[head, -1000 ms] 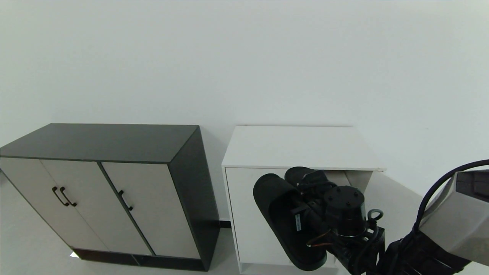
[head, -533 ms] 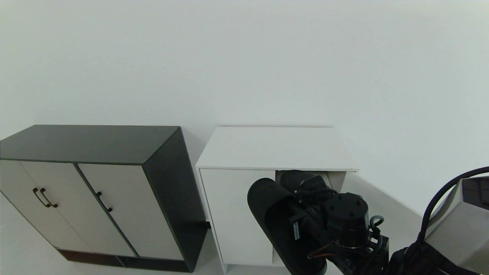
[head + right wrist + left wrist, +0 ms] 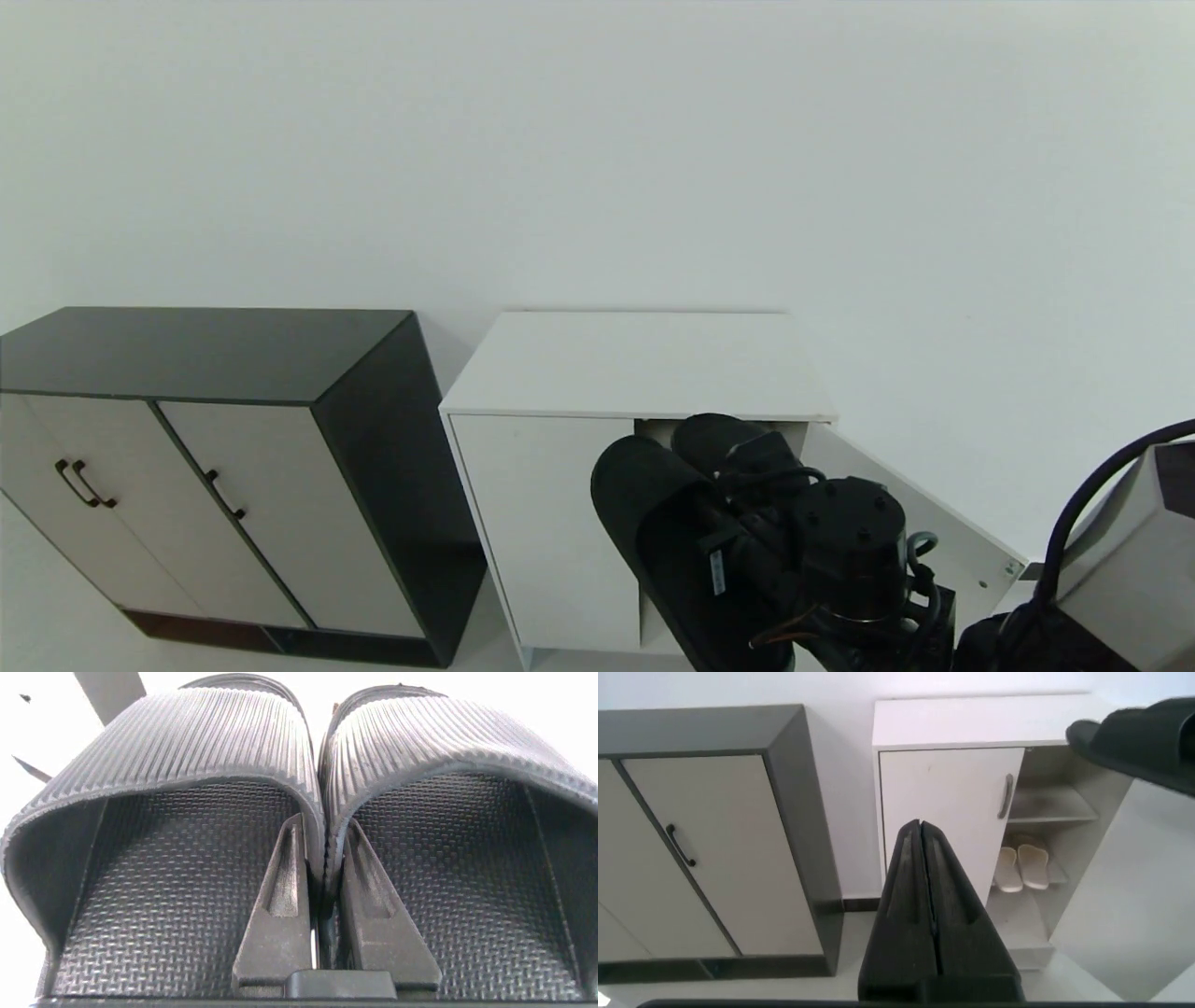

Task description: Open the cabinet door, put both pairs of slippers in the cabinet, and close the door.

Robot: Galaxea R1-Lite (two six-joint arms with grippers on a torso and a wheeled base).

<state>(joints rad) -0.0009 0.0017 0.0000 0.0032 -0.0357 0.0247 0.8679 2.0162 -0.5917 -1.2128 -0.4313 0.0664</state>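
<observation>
So the right gripper [image 3: 322, 873] is pinching the black slippers [image 3: 653, 504] by their two touching inner walls. That way both travel as one, held up just in front of the cabinet [image 3: 625, 364]. Its door [image 3: 896, 523] hangs open, and the white pair [image 3: 1020, 866] sits inside on a low shelf [image 3: 1022, 889]. The left gripper [image 3: 921, 835], pressed together on nothing, hangs in front of the cabinet, out of the way I'd guess.

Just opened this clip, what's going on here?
The right gripper is shut on a pair of black slippers, its fingers pinching their inner edges together, and holds them up in front of the white cabinet. The cabinet's right door stands open, and a pair of white slippers lies on a lower shelf inside. The left gripper is shut and empty.
</observation>
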